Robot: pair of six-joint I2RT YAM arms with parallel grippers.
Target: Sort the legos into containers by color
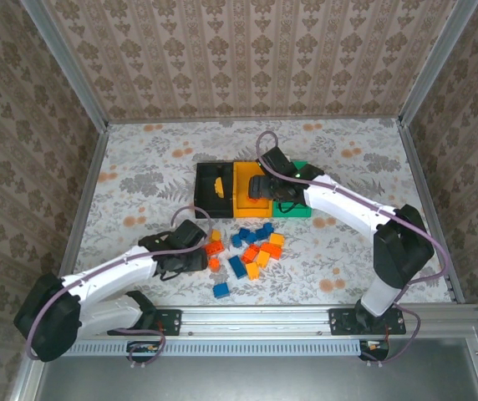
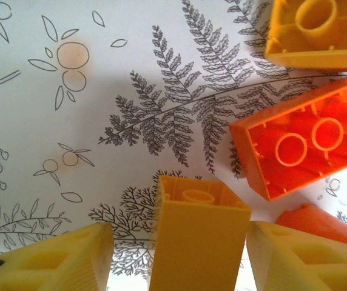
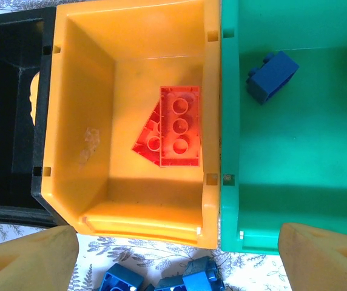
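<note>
Fern-print table [image 2: 101, 91]; yellow brick [image 2: 201, 242] points lengthwise between parted left jaws; right jaws parted.

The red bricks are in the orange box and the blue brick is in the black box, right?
Not quite. The blue brick lies in the green box, not the black one. The right wrist view shows it there. The red bricks are indeed in the orange box.
</note>
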